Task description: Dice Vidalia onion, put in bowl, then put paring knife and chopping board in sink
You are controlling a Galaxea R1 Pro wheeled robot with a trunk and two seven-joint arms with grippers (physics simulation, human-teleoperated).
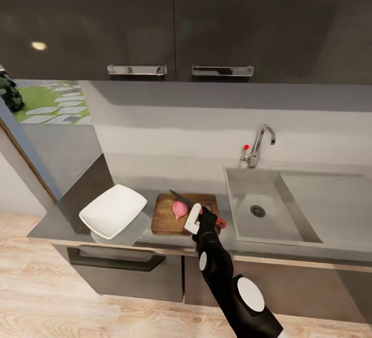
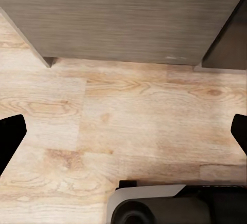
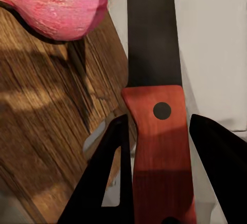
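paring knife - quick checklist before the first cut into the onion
1. Paring knife held between the right gripper fingers: ok.
2. Onion on the chopping board: ok.
3. Blade lined up over the onion: not ok, it passes beside it.
4. Onion whole, undiced: ok.
5. Bowl beside the board on the countertop: ok.
6. Left gripper away from the blade, over the floor: ok.

Stepping-stone lawn patch (image 1: 49, 103) far left; ceiling-light reflection (image 1: 38, 45) on cabinet.

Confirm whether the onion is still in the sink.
No: the onion lies on the chopping board, left of the sink.
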